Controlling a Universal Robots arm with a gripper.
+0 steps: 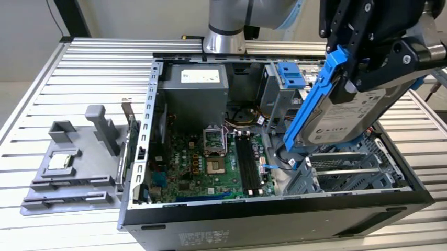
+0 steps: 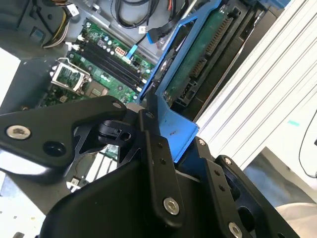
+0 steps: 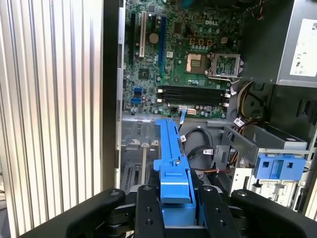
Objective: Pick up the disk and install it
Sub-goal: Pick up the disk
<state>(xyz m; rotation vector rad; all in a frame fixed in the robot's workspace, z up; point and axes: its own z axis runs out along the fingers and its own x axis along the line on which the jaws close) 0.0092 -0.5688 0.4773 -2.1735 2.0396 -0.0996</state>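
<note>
The disk (image 1: pixel 349 119), a silver-grey drive with a white label in a blue rail bracket (image 1: pixel 315 99), hangs tilted over the open computer case (image 1: pixel 279 212), above the drive cage (image 1: pixel 349 175) at the exterior view's right. My black gripper (image 1: pixel 367 73) is shut on the disk's upper end. In the second wrist view the disk's green circuit-board underside (image 2: pixel 198 54) points down toward the case, with my gripper (image 2: pixel 166 141) clamped on the blue bracket. In the first wrist view the blue bracket (image 3: pixel 171 158) runs out from between the fingers (image 3: pixel 148 208).
Inside the case lie the motherboard (image 1: pixel 202 162), a grey power supply (image 1: pixel 196 94) and a blocky blue latch piece (image 1: pixel 292 76). A grey fixture (image 1: pixel 77 157) holding a small square silver chip (image 1: pixel 59 161) stands on the slatted metal table (image 1: pixel 91 63) at the exterior view's left.
</note>
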